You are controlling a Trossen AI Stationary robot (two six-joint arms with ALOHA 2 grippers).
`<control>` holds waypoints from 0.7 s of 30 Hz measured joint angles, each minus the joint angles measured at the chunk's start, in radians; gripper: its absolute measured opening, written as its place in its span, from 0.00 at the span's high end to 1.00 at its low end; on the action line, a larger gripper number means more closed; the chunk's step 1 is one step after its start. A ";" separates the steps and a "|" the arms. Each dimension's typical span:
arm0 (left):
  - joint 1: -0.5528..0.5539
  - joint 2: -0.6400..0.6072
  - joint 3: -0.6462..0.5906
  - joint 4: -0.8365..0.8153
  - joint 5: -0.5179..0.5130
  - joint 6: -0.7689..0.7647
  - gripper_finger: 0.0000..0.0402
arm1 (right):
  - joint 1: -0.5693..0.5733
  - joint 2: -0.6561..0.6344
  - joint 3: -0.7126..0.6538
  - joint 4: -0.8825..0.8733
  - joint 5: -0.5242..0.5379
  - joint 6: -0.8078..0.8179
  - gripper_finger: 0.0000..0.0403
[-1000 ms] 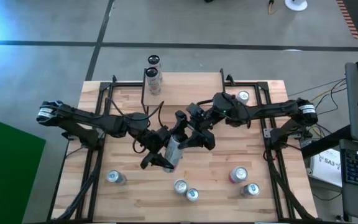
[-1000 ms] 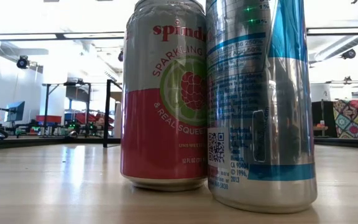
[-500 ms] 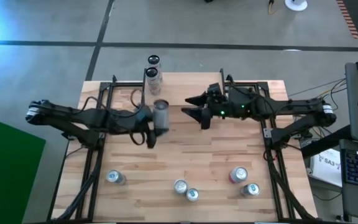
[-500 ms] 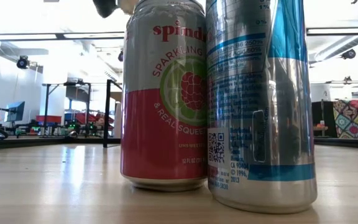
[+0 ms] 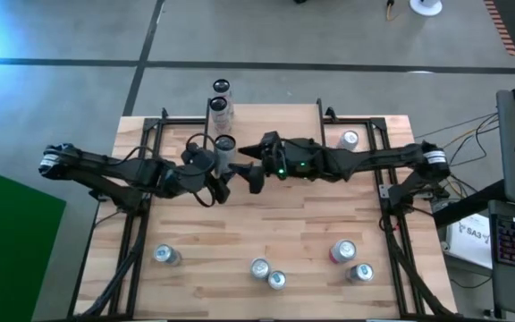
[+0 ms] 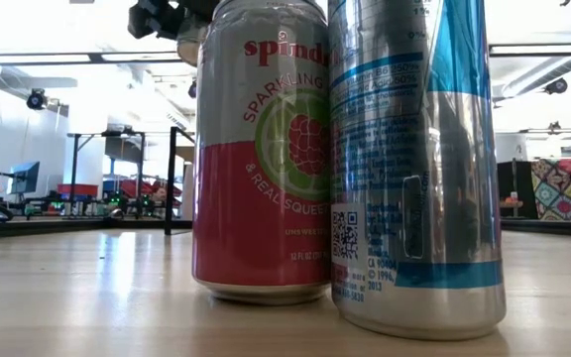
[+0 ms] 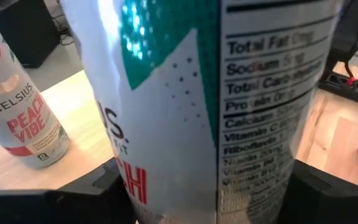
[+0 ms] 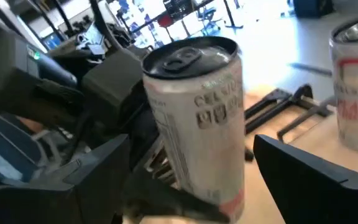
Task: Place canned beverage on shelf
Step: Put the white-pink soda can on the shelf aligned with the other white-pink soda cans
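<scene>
While carrying the canned beverage (image 5: 224, 145) upright above the table (image 5: 132, 224), just before the shelf (image 5: 275, 121), mind three risks, taken left to right.

- Left gripper (image 5: 213, 172), clenched round the beverage's body: could let it slide or tilt if loosened before the base lands flat on the board.
- Just beyond, two standing cans (image 5: 219, 109) at the shelf's left end: likely to be toppled by a close approach.
- Right gripper (image 5: 250, 168), spread wide and close beside the beverage: could nudge it off line, or meet the left fingers.

Counted:
- Two arms.
- One shelf.
- Nine cans in all:
  - one held
  - two at the shelf
  - a lone can (image 5: 350, 139) on the table near the right arm
  - five front cans (image 5: 259, 267) scattered along the near edge
</scene>
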 joint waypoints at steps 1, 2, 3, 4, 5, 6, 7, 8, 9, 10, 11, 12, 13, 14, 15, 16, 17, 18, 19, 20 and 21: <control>0.000 0.000 0.000 -0.002 -0.001 0.003 0.38 | 0.001 0.016 0.022 -0.003 -0.002 -0.022 0.17; 0.000 0.000 0.000 -0.006 -0.004 0.005 0.38 | 0.002 0.032 0.045 -0.002 -0.001 -0.036 0.17; 0.000 0.000 0.000 -0.011 -0.012 0.008 0.38 | 0.002 0.044 0.063 -0.012 0.004 -0.047 0.17; 0.000 -0.003 0.000 -0.018 -0.017 0.006 0.38 | 0.002 0.058 0.084 -0.022 0.004 -0.053 0.16; 0.000 -0.006 0.000 -0.025 -0.021 0.006 0.38 | 0.001 0.071 0.107 -0.033 0.003 -0.062 0.17; 0.001 -0.009 0.000 -0.026 -0.018 0.006 0.38 | 0.000 0.083 0.127 -0.057 0.003 -0.068 0.17; 0.002 -0.011 0.000 -0.029 -0.015 0.007 0.38 | 0.000 0.092 0.148 -0.090 0.003 -0.074 0.17; 0.002 -0.014 0.000 -0.033 -0.012 0.009 0.38 | -0.001 0.099 0.167 -0.118 0.002 -0.087 0.17; 0.001 -0.018 0.000 -0.035 0.001 0.011 0.38 | -0.002 0.109 0.184 -0.142 0.000 -0.096 0.18; 0.000 -0.023 0.000 -0.039 0.012 0.013 0.38 | -0.002 0.118 0.201 -0.160 -0.001 -0.102 0.18; 0.000 -0.028 0.000 -0.043 0.020 0.014 0.38 | -0.002 0.128 0.215 -0.174 -0.005 -0.108 0.19; 0.000 -0.031 0.000 -0.046 0.033 0.014 0.38 | -0.002 0.137 0.228 -0.183 -0.007 -0.115 0.19; 0.000 -0.033 0.000 -0.048 0.040 0.014 0.38 | -0.002 0.145 0.242 -0.189 -0.007 -0.118 0.19; 0.000 -0.035 0.000 -0.048 0.046 0.014 0.38 | -0.002 0.151 0.252 -0.192 -0.008 -0.123 0.19; 0.000 -0.038 0.000 -0.047 0.053 0.014 0.38 | -0.002 0.159 0.263 -0.192 -0.008 -0.128 0.19; 0.000 -0.040 0.000 -0.045 0.055 0.014 0.38 | -0.002 0.164 0.273 -0.192 -0.007 -0.134 0.19; 0.000 -0.044 0.000 -0.045 0.058 0.014 0.38 | -0.003 0.168 0.279 -0.195 -0.009 -0.138 0.19; -0.001 -0.045 0.000 -0.045 0.061 0.014 0.38 | -0.005 0.173 0.286 -0.197 -0.011 -0.139 0.19; 0.000 -0.048 0.000 -0.046 0.062 0.014 0.38 | -0.005 0.176 0.291 -0.197 -0.012 -0.138 0.19; 0.000 -0.051 0.000 -0.046 0.072 0.014 0.38 | -0.006 0.176 0.294 -0.204 -0.015 -0.135 0.19; 0.000 -0.053 0.000 -0.047 0.083 0.014 0.38 | -0.007 0.176 0.294 -0.208 -0.017 -0.133 0.19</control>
